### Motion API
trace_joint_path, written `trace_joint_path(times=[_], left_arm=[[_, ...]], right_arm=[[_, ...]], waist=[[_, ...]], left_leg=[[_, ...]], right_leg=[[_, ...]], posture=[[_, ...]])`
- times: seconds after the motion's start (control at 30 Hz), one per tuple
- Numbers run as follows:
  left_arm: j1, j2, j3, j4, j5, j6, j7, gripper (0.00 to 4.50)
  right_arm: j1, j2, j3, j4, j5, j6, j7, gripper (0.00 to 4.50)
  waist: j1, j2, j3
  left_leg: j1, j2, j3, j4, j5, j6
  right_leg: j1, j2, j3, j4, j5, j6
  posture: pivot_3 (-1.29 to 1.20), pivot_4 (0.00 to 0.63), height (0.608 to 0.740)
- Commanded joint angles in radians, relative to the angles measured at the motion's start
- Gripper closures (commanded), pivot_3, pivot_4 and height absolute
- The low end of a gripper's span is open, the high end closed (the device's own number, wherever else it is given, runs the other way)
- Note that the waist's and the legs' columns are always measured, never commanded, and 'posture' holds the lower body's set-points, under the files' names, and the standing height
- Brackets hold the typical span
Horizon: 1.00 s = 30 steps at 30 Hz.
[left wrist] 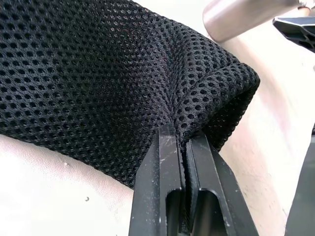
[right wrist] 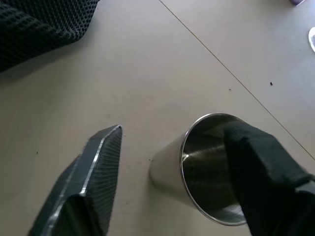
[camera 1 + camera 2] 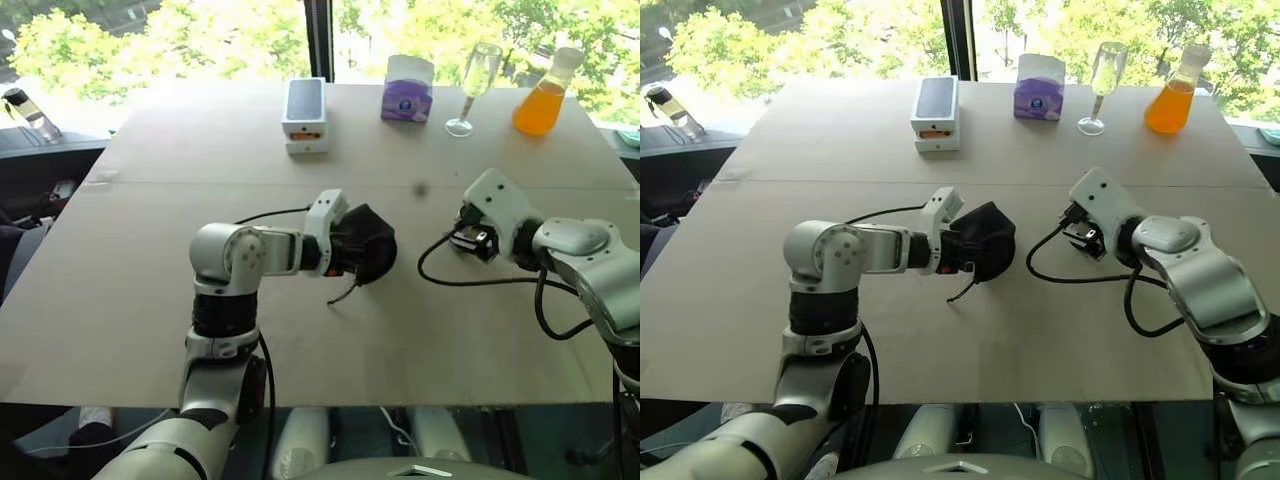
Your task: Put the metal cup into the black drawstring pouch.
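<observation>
Table (image 3: 150,300) is wide and bare mid-board, plenty of room. Black pouch (image 3: 368,243) sits centre, its edge pinched tight by the left gripper (image 1: 183,147). Right gripper (image 2: 172,162) is spread around the metal cup (image 2: 197,167): one finger inside the rim, one outside, not clamped yet. The cup lies on its side at roughly 3 o'clock from the pouch (right arm nearer). Box, flute and flask line the far edge, well apart.

Light: daylight came from the window (image 3: 200,40) behind the table (image 3: 150,300); the trees outside were blown out.
Table: evenly lit and pale, with soft, faint shadows.
Glare: a bright sheen lay on the metal cup (image 2: 206,167).
Focus: the right gripper's fingers (image 2: 88,182) were blurred close up; the pouch mesh (image 1: 98,73) was sharp.
</observation>
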State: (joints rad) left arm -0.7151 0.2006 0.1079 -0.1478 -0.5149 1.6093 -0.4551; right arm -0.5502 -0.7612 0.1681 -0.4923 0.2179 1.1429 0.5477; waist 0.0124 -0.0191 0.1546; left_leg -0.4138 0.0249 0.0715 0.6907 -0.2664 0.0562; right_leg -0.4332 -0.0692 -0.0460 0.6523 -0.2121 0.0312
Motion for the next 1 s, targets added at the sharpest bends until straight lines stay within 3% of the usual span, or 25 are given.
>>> trace_joint_path(times=[0.03, 0.27, 0.37, 0.53, 0.73, 0.87, 1.0], left_arm=[[0.007, -0.011, 0.014, -0.048, -0.025, 0.005, 0.014, 4.50], [0.011, -0.020, 0.020, -0.046, -0.036, 0.005, 0.032, 4.50], [0.014, -0.020, 0.022, -0.049, -0.044, 0.005, 0.038, 4.50], [0.021, -0.024, 0.019, -0.055, -0.055, 0.005, 0.051, 4.50], [0.025, -0.024, 0.029, -0.055, -0.062, 0.005, 0.065, 4.50], [0.015, -0.034, 0.030, -0.051, -0.062, 0.005, 0.075, 4.50], [-0.002, -0.045, 0.033, -0.033, -0.061, 0.005, 0.088, 4.50]], right_arm=[[-0.037, -0.025, -0.006, -0.005, 0.014, 0.019, 0.029, 1.20], [-0.043, -0.048, 0.018, 0.043, 0.021, 0.029, 0.061, 1.20], [-0.050, -0.050, 0.030, 0.091, 0.012, 0.017, 0.068, 2.03], [-0.070, -0.042, 0.061, 0.168, -0.004, -0.032, 0.082, 4.45], [-0.071, -0.027, 0.051, 0.179, 0.001, -0.043, 0.085, 4.49], [-0.030, 0.031, -0.084, 0.092, 0.092, 0.016, 0.085, 4.49], [0.026, 0.202, -0.300, -0.057, 0.253, 0.143, 0.052, 4.49]], waist=[[0.000, 0.000, 0.000], [0.001, 0.000, 0.000], [0.000, 0.000, 0.000], [0.000, 0.000, 0.000], [0.000, 0.000, 0.000], [0.000, 0.000, 0.000], [0.001, 0.000, 0.000]], left_leg=[[0.000, 0.000, 0.000, 0.000, 0.000, 0.000], [0.000, 0.000, 0.000, 0.000, 0.000, 0.000], [0.000, 0.000, 0.000, 0.000, 0.000, 0.000], [0.000, 0.000, 0.000, 0.000, 0.000, 0.000], [0.000, 0.000, 0.000, 0.000, 0.000, 0.000], [0.000, 0.000, 0.000, 0.000, 0.000, 0.000], [0.000, 0.001, -0.001, -0.002, 0.000, 0.000]], right_leg=[[0.000, 0.000, 0.000, 0.000, 0.000, 0.000], [0.000, -0.001, 0.000, 0.000, 0.000, 0.000], [0.000, 0.000, 0.000, 0.000, 0.000, 0.000], [0.000, 0.000, 0.000, 0.000, 0.000, 0.000], [0.000, 0.000, 0.000, 0.000, 0.000, 0.000], [0.000, 0.000, 0.000, 0.000, 0.000, 0.000], [0.000, 0.000, 0.000, -0.001, 0.000, 0.000]], posture=[[0.00, 0.150, 0.737], [0.00, 0.150, 0.737], [0.00, 0.150, 0.737], [0.00, 0.150, 0.737], [0.00, 0.150, 0.737], [0.00, 0.150, 0.737], [0.00, 0.150, 0.737]])
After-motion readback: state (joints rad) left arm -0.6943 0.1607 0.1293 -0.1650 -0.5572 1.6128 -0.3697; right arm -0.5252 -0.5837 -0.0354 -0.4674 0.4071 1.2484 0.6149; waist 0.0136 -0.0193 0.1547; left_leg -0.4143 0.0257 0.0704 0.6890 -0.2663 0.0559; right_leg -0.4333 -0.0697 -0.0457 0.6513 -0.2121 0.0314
